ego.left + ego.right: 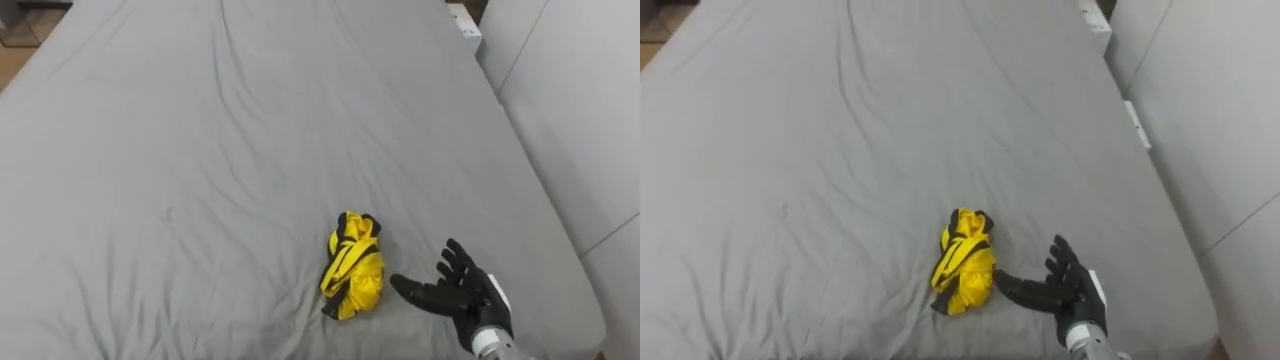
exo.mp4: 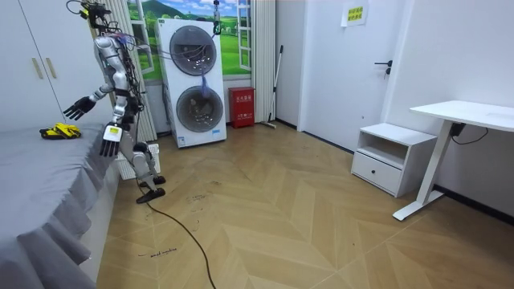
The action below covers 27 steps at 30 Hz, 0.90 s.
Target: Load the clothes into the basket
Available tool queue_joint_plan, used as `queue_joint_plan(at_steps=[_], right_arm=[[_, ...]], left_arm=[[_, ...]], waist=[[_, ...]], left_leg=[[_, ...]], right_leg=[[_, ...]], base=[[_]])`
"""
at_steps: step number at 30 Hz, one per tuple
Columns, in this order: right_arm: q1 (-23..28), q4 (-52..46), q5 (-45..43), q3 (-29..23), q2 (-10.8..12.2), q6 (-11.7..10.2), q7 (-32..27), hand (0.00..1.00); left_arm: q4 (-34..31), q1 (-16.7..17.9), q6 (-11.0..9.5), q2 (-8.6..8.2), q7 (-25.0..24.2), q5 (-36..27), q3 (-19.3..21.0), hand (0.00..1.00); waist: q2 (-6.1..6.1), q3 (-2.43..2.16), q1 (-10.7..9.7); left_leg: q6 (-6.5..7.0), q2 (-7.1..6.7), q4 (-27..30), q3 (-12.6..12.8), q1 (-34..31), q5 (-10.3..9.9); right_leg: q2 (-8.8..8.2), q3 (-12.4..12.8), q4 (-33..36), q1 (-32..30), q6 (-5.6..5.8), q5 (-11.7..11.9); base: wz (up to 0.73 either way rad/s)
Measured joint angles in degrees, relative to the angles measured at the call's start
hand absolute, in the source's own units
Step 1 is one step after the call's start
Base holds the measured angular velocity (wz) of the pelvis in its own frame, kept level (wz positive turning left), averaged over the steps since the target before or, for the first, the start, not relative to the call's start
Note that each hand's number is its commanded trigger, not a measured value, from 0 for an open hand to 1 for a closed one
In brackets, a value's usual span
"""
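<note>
A crumpled yellow and black garment (image 1: pixel 354 266) lies on the grey bed sheet (image 1: pixel 250 150), near the bed's front edge; it also lies on the bed (image 2: pixel 32 172) in the room view as the garment (image 2: pixel 60 131). My right hand (image 1: pixel 462 293) hovers just right of it, open, fingers spread, thumb pointing at the cloth, a small gap between them. In the room view I stand at the bedside with that right hand (image 2: pixel 78 108) held out over the bed. My left hand (image 2: pixel 111 143) hangs open at my side.
White wardrobe doors (image 1: pixel 570 110) run along the bed's right side. Behind me in the room stand stacked washing machines (image 2: pixel 193 80), a red box (image 2: pixel 242 107), a white nightstand (image 2: pixel 392 156) and a white desk (image 2: pixel 466 116). Wooden floor lies between.
</note>
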Motion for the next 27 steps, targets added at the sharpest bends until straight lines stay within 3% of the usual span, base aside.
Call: queue_joint_plan(at_steps=[7,11,18,21,27], right_arm=[[-2.59,-0.29,-1.97,1.46,0.03,0.01,0.17,0.00],[-3.72,-0.57,-2.67,3.16,-0.03,0.11,1.53,0.00],[-5.88,-0.22,-2.38,6.48,0.10,0.28,1.63,0.00],[-6.96,0.75,-2.47,7.11,0.08,0.32,1.37,0.00],[-12.69,9.31,-2.45,7.05,0.03,0.35,-1.16,0.00]], left_arm=[[0.25,-1.29,0.81,0.79,-0.34,0.99,0.04,0.00],[0.76,-1.95,1.86,1.77,-0.36,1.24,0.04,0.00],[3.12,-4.03,3.25,2.07,-0.01,1.35,-0.02,0.00],[4.17,-4.42,4.17,2.08,0.00,1.16,0.01,0.00],[5.27,-4.89,4.63,2.03,0.01,0.96,0.01,0.00]], waist=[[-0.57,0.53,0.03],[-1.41,0.49,0.06],[-1.18,0.60,1.68],[-0.85,0.84,2.64],[-1.25,0.94,3.18]], left_leg=[[0.04,-0.83,-1.74,-0.24,-2.30,1.15],[0.17,-0.97,-1.05,-0.45,-4.01,1.23],[0.33,-1.09,-0.77,-1.60,-5.07,1.33],[0.41,-1.10,-0.81,-1.72,-5.55,1.43],[0.67,-1.75,-1.09,-3.04,-6.90,2.04]], right_leg=[[-0.45,-0.58,0.00,-2.57,0.21,-0.14],[-0.71,-1.76,0.06,-3.56,0.26,-0.11],[-0.91,-3.44,0.18,-4.09,0.40,-0.02],[-1.00,-3.75,0.19,-4.40,0.40,-0.02],[-1.50,-5.24,0.20,-5.39,0.44,-0.04]], base=[[0.01],[0.10],[0.09],[0.04],[0.12]])
